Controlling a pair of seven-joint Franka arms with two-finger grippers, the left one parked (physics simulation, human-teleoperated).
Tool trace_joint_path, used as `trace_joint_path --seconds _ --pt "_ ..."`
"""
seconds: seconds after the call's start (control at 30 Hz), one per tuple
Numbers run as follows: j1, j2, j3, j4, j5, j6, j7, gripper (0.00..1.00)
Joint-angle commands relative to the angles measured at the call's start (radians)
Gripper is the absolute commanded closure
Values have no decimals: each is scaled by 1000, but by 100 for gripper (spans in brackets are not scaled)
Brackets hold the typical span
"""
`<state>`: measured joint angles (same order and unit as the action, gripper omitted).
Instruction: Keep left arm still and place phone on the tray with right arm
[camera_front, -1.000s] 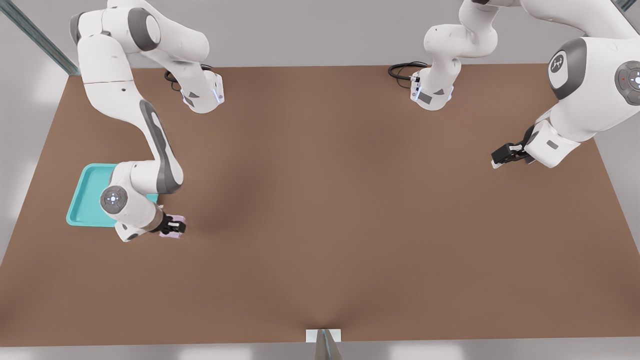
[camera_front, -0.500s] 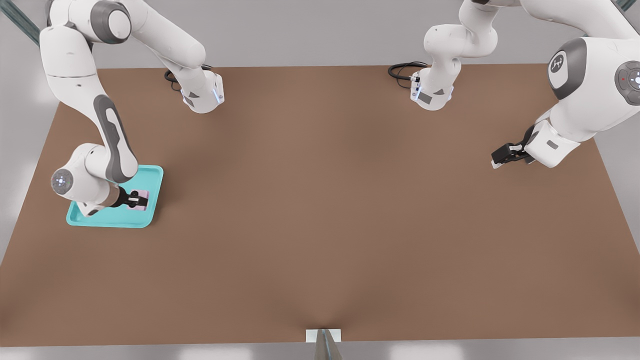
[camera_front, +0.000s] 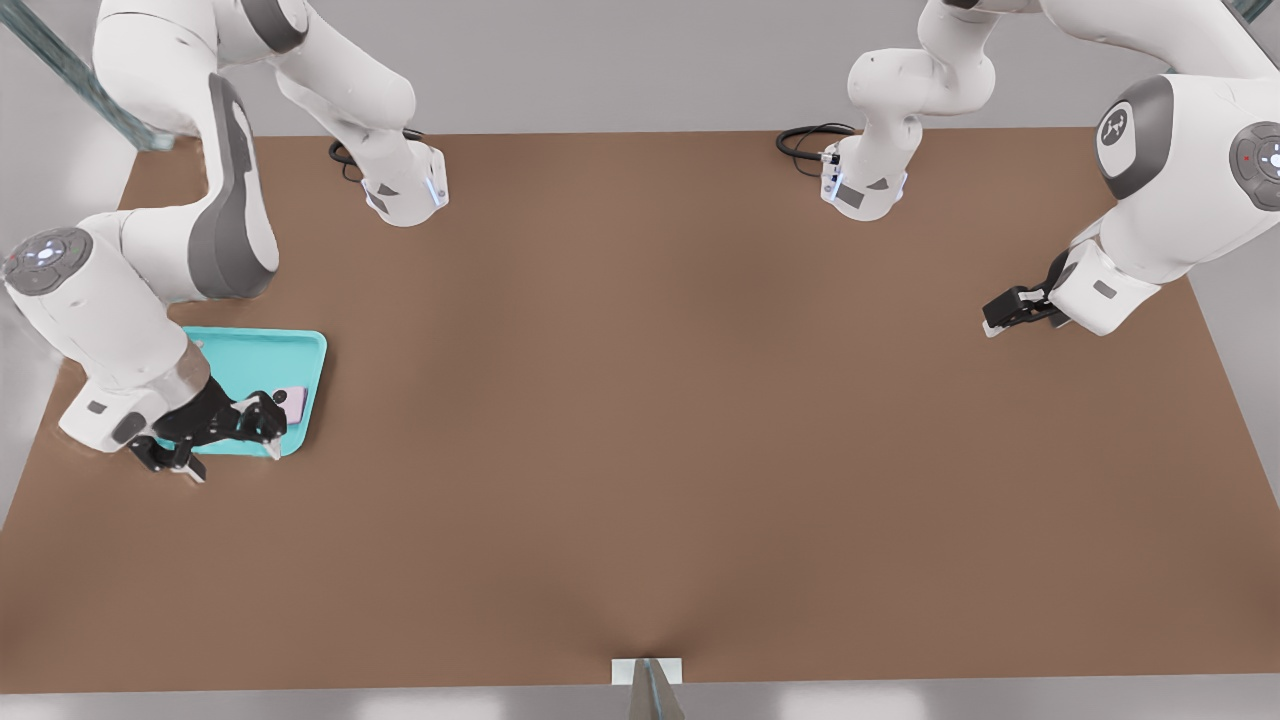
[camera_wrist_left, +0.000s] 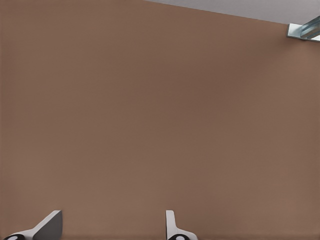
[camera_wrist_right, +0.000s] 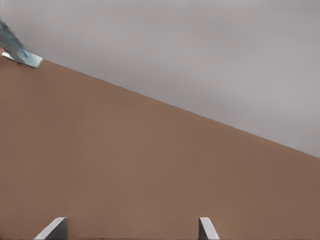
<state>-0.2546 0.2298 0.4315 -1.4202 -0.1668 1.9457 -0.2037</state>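
The right arm's gripper is seen in the front view with its fingers spread apart and nothing held between them; one pale fingertip lies over the near edge of the tray, the other at the tray's near corner on the front view's left. In the right wrist view the two fingertips are seen wide apart at the frame edge, with only bare brown table and grey background between and beyond them.

The phone is seen lying flat inside the turquoise tray, near the tray's side toward the front view's right, just beside the black gripper body and partly hidden by it. Contact between phone and gripper cannot be determined.

The tray rests on the table near its edge on the front view's left. The right arm is bent above the tray, covering its far-left part.
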Motion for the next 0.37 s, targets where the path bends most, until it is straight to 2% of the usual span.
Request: trace_joint_path --seconds 0.0,0.03,0.07,0.13,0.33 --pt "222 -122 -219 -19 21 -353 277 0" --pt "331 -153 -398 -26 110 -370 216 0" --pt "385 -150 -486 -22 113 -373 158 0" --pt "423 -78 -522 41 113 -419 156 0" --pt "422 -98 -510 10 116 -424 162 0"
